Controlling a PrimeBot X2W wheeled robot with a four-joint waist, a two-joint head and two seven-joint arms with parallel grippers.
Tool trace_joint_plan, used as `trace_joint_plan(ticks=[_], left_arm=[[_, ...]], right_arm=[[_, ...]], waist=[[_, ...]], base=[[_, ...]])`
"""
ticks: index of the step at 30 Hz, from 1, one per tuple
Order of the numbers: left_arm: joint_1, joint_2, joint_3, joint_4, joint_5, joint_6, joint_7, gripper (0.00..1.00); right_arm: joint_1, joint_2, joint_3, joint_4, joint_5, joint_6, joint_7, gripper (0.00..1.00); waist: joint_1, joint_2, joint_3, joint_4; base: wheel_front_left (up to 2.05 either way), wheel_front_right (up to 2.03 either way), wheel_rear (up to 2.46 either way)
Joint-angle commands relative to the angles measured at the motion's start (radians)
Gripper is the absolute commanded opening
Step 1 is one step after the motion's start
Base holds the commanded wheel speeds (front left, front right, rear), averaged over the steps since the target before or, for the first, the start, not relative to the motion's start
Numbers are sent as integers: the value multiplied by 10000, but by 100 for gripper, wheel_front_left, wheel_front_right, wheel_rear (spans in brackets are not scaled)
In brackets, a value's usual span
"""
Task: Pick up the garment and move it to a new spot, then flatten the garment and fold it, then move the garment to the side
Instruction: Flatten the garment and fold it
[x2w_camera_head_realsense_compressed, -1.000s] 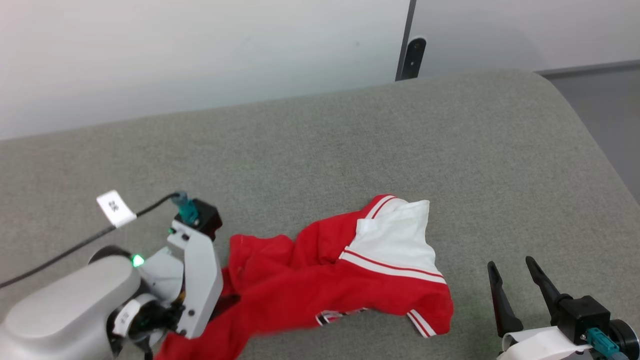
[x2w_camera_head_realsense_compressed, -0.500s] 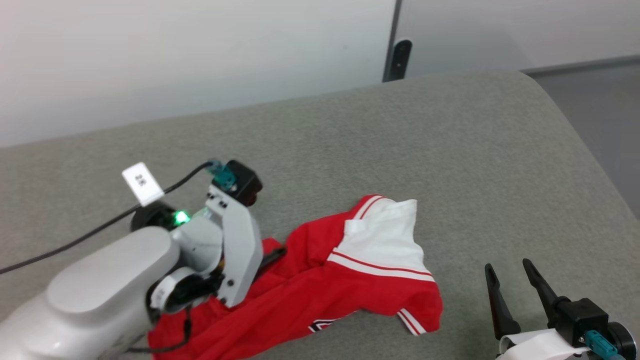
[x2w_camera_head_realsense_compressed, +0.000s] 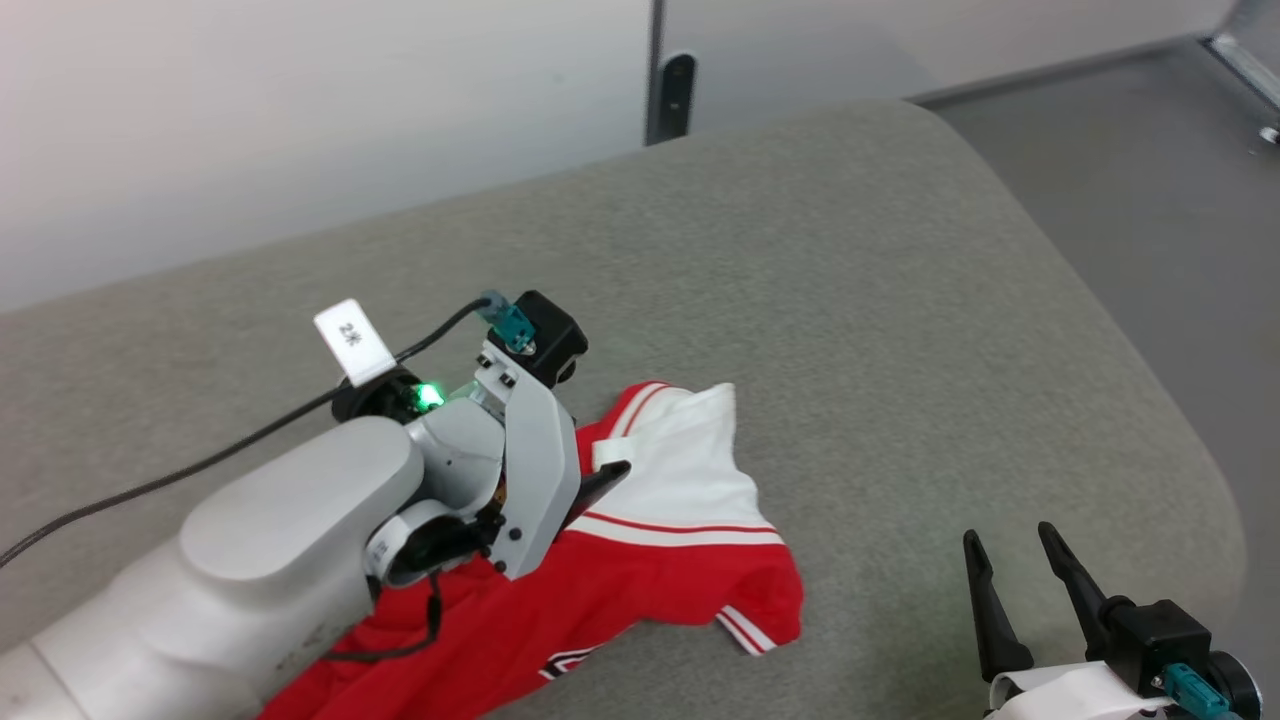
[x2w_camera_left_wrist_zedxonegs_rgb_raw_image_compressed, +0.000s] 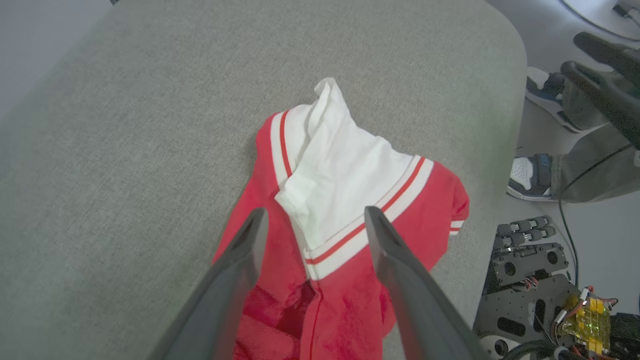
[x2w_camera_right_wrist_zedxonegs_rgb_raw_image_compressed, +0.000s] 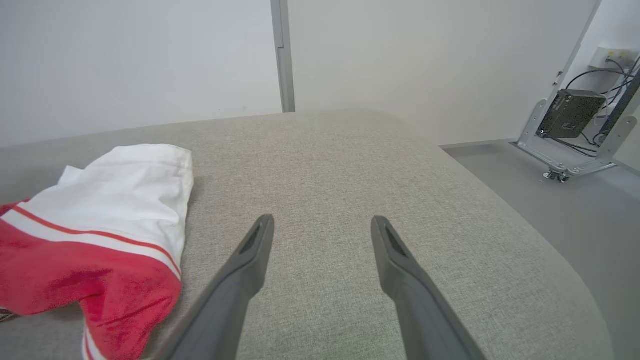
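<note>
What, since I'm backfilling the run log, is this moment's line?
left hand: open, above garment | right hand: open, above grey cushion | garment: crumpled, unfolded

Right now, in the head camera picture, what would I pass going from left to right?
Going across: white cable tag → shirt's white sleeve → right gripper, open over the grey cushion.

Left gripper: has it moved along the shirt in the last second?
Yes. The left gripper has travelled to the robot's right across the shirt, from its red left end to over the white sleeve.
</note>
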Motion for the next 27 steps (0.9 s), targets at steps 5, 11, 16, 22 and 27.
trace_joint_plan(ticks=[5,11,16,22,27], left_arm=[[-387,-343,-200,647,115,-274,310,95],[-751,-451,-521,1304,445,-684,675,86],[-861,-589,-612,1760,360,-810,865,81],[-812,-753,-730,2247,220,-877,1322,66],[-801,-883,-829,2733,309,-884,1807,64]], right_arm=[[4,71,85,25,114,-10,-8,100],[-154,95,218,93,251,-10,-10,100],[-179,103,291,127,378,-10,-10,100],[-231,103,337,134,557,-10,-10,100],[-305,101,398,183,608,-10,-10,100]], waist=[[0,0,324,-738],[0,0,564,-1019],[0,0,717,-1143],[0,0,872,-1196],[0,0,964,-1200]], base=[[0,0,0],[0,0,0],[0,0,0],[0,0,0],[0,0,0]])
